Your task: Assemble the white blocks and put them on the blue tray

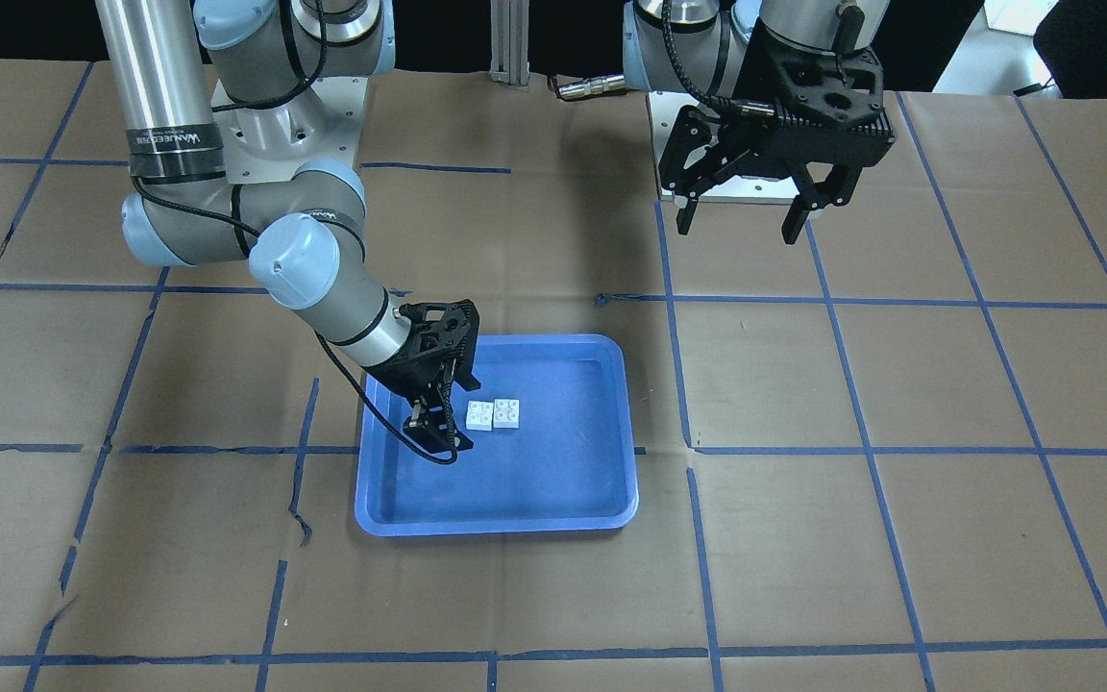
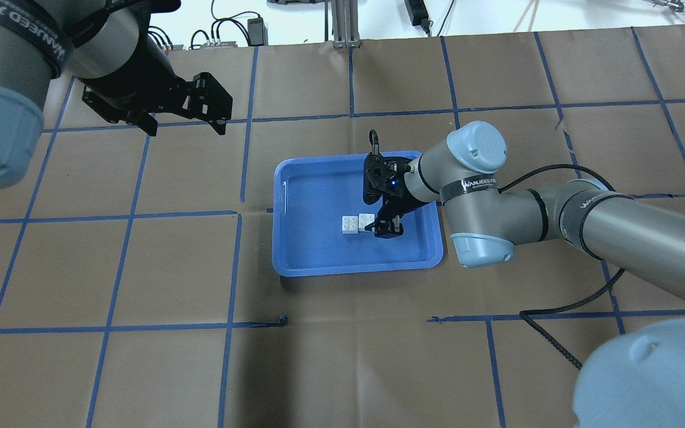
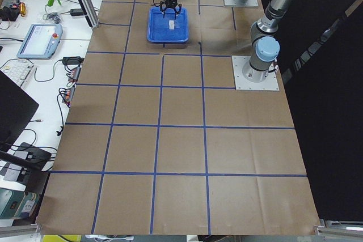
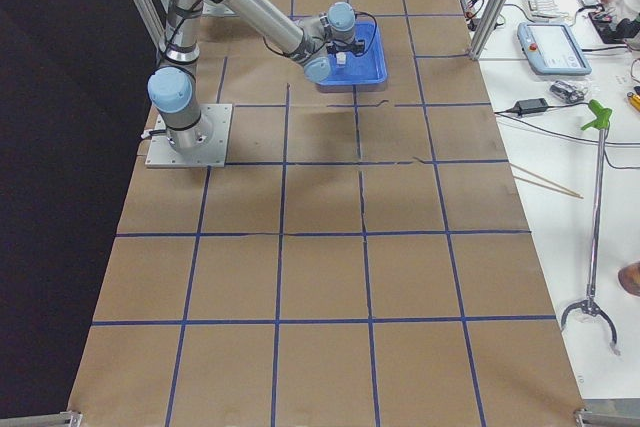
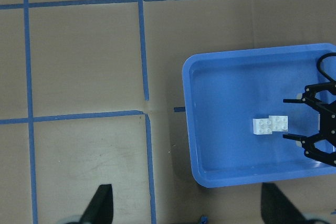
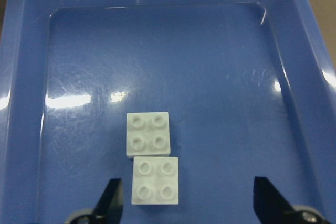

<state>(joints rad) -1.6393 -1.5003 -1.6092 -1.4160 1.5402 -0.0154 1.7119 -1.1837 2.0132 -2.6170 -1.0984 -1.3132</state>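
Letting go and backing away is what this step wants, I judge: both blocks show all four studs, so they lie side by side and not stacked, and both are left that way in the tray. From the left of the overhead view, my left gripper hangs above the table with jaws apart and nothing in them, well apart from the tray; I would leave it out of this. The tray sits mid-table with the blocks on its floor, touching and slightly offset: the far block first, then the near block. Just beside that one is my right gripper, low inside the tray, spread wide and empty. Through my right wrist camera the fingers stand either side of the near block, but it lies closer to the finger on that view's left. I would lift clear and move away from the tray, empty, without nudging the far block. Whether my tips are still down at block height I cannot tell.
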